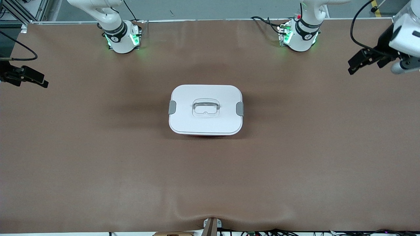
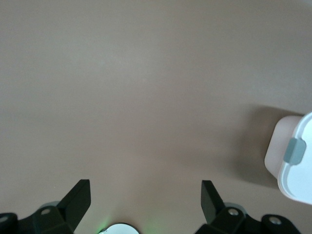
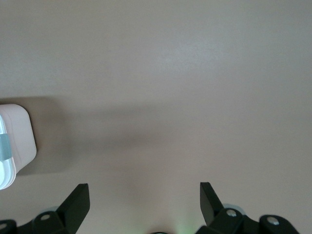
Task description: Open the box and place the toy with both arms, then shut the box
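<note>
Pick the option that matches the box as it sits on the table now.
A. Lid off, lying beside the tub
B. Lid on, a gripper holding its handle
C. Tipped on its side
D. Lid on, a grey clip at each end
D: the box sits flat with its white lid on and a grey clip at each end; no gripper touches it.

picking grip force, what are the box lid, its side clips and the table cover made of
White rounded lid: looks like smooth matte plastic with moulded edges. Grey side clips: probably plastic, also matte. Brown table cover: seems a soft mat or sheet, and it lies flat at the near edge.
</note>
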### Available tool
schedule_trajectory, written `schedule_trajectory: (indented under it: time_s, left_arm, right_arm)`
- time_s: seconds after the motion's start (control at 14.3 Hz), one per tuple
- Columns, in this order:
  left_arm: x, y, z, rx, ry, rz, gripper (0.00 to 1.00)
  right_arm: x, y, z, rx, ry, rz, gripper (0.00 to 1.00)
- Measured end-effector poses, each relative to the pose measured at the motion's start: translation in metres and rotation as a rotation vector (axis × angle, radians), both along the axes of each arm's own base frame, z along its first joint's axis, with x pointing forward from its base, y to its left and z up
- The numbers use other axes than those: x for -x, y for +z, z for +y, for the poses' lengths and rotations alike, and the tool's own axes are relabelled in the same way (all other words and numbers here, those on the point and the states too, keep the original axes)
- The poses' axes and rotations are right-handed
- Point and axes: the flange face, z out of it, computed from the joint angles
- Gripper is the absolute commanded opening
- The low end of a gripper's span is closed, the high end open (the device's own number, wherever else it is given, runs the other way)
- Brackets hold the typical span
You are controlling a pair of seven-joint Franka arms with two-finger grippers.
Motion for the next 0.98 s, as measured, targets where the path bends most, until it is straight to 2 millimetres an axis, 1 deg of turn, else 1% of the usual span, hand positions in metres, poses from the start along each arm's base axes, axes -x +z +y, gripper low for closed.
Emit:
schedule_trajectory:
  time_s: [0.07, 0.21, 0.56, 0.7, 0.84, 0.98]
  left_arm:
    - [0.007, 0.003, 0.004, 0.002, -0.014, -0.005, 1.0]
    - [0.014, 0.007, 0.015, 0.006, -0.025, -0.011, 1.0]
    - [0.013, 0.008, 0.032, 0.013, -0.06, -0.017, 1.0]
    - [0.007, 0.012, 0.034, 0.015, -0.063, -0.033, 1.0]
    - [-0.006, 0.011, 0.033, 0.016, -0.065, -0.042, 1.0]
    - [-0.021, 0.006, 0.032, 0.017, -0.066, -0.054, 1.0]
  right_arm:
    - [0.0, 0.001, 0.0, 0.0, 0.0, -0.001, 1.0]
    - [0.0, 0.004, 0.0, 0.0, 0.0, -0.003, 1.0]
    - [0.0, 0.005, 0.0, 0.001, -0.001, -0.006, 1.0]
    - [0.0, 0.005, 0.0, 0.001, -0.002, -0.007, 1.0]
    - [0.0, 0.005, 0.0, 0.001, -0.003, -0.007, 1.0]
    - [0.0, 0.005, -0.001, 0.001, -0.004, -0.007, 1.0]
